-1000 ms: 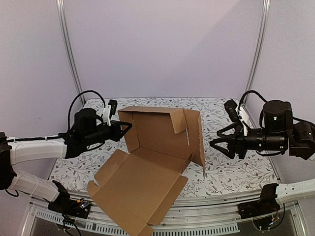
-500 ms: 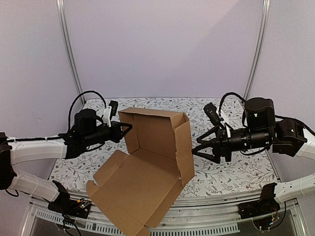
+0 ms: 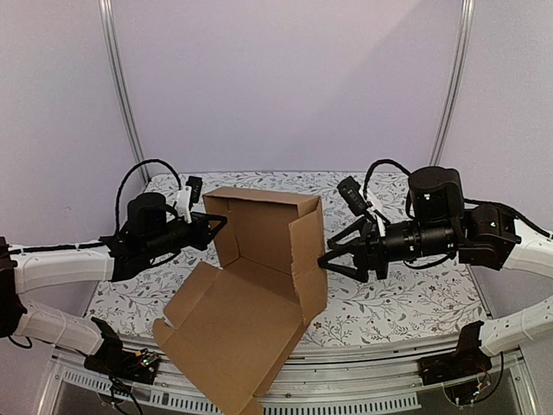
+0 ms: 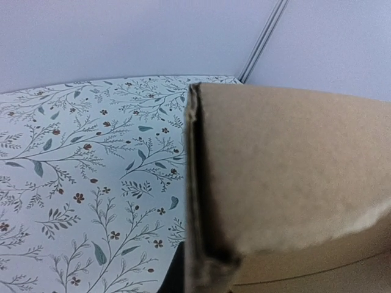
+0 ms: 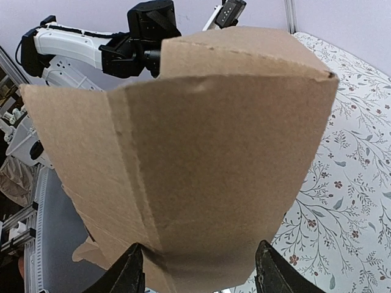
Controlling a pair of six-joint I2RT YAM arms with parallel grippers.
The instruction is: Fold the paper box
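The paper box is a brown cardboard sheet, part folded, with its back and side walls standing and its big lid panel lying toward the near edge. My left gripper is shut on the left wall's top edge. In the left wrist view that edge runs down the middle, with one dark finger tight beside it. My right gripper is open wide and empty, and it presses on the outside of the right wall. Its fingertips stand far apart at the wall's lower part.
The table has a floral cloth. Metal frame posts stand at the back left and back right. The lid panel hangs over the table's near edge, above the rail.
My right arm has moved left and pushed the right wall inward, from splayed out to standing close against the box. The left gripper has stayed in place on the left wall.
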